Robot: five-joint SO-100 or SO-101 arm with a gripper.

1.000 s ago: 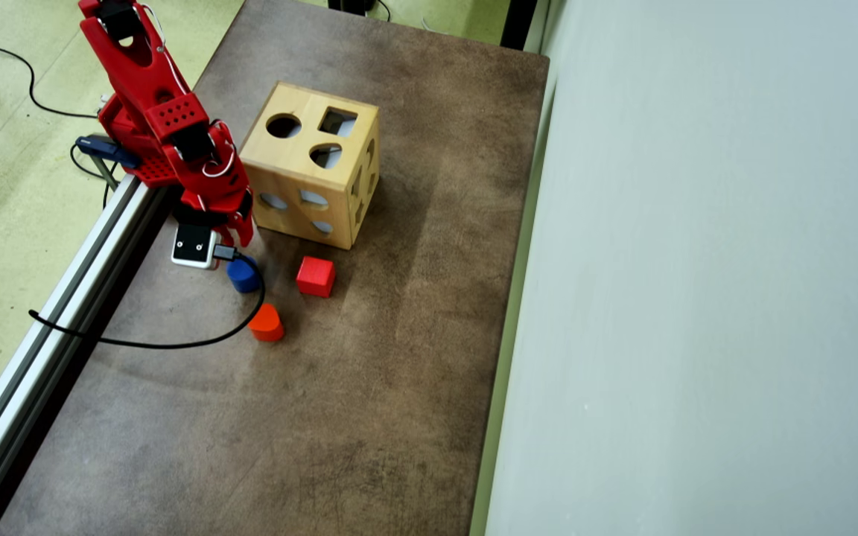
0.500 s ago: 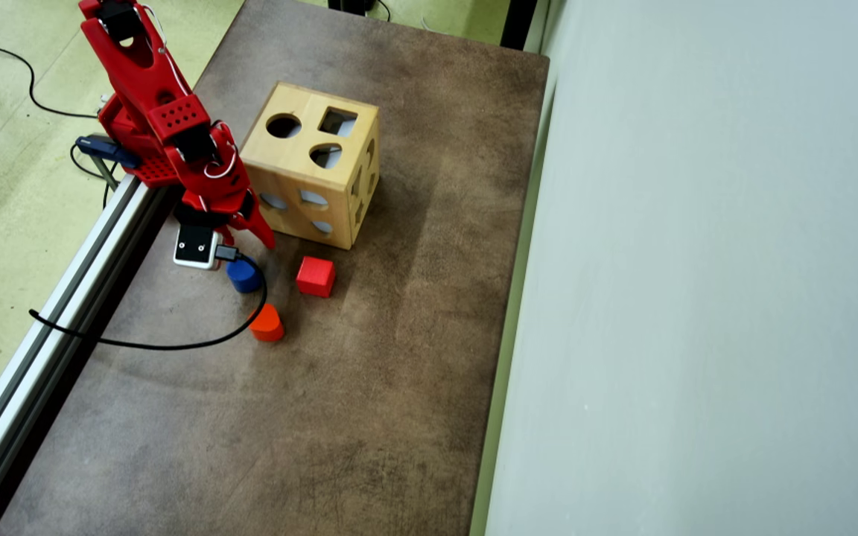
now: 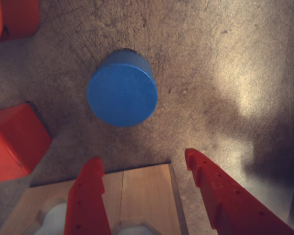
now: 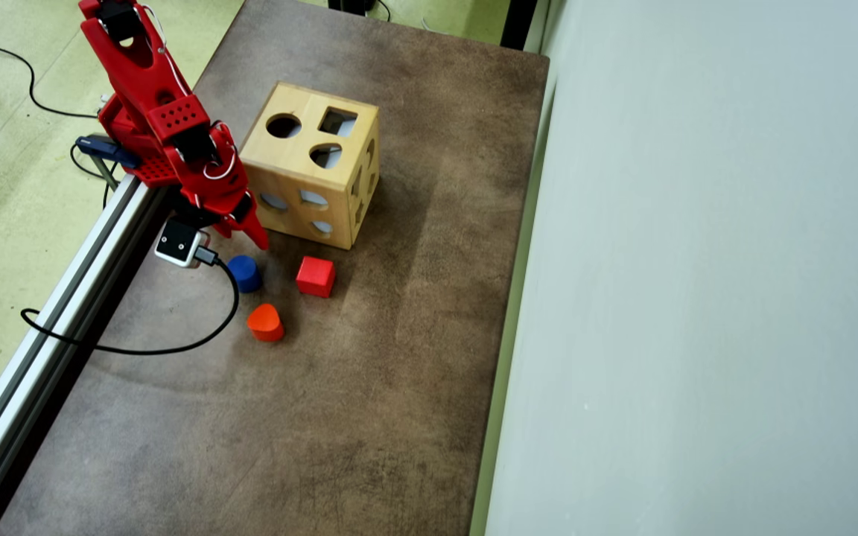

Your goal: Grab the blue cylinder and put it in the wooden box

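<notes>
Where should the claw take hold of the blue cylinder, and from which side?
Probably across its curved side wall, coming straight down. The blue cylinder stands upright on a flat end, clear of the red cube and orange block, and the open claw looks wide enough.

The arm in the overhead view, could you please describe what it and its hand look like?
The arm is bright red plastic, with a perforated grid of small holes on one housing and thin white wires looping along it. A small white-and-black camera module sits at the wrist, trailing a black cable across the table. The hand has two red tapered fingers with small holes, one notched along its inner edge.
</notes>
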